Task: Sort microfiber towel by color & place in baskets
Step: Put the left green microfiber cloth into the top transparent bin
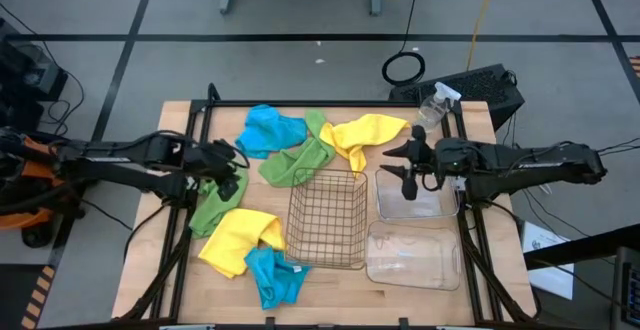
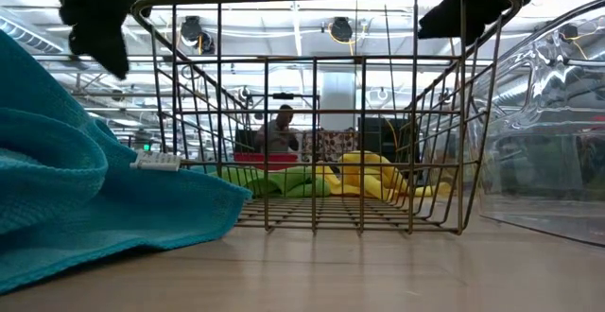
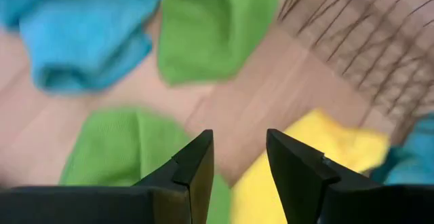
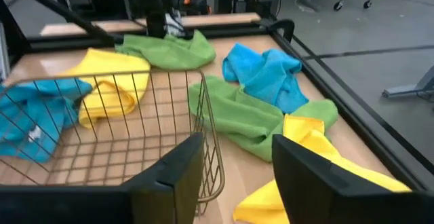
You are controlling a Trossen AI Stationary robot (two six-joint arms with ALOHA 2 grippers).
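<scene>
High view first: at the near edge of the table we see a blue towel and a yellow towel lying together, just left of the wire basket in the middle, with one clear tub at the near right and a second clear tub just beyond it. All three containers look empty to us.

Further in, our left tool hangs over the left side of the table, its fingers parted a little way and holding nothing. A green towel lies directly beneath and just nearward of it, stretched from the tool toward the near-left corner. This is the relation we judge the next move turns on: the left arm is much the nearer to it.

Our right tool hovers over the far tub's far-left corner, fingers partly open and empty. Another yellow towel lies just beyond it, toward the far edge.

Farthest off, a second green towel and a second blue towel crowd the far edge, between the arms.
</scene>
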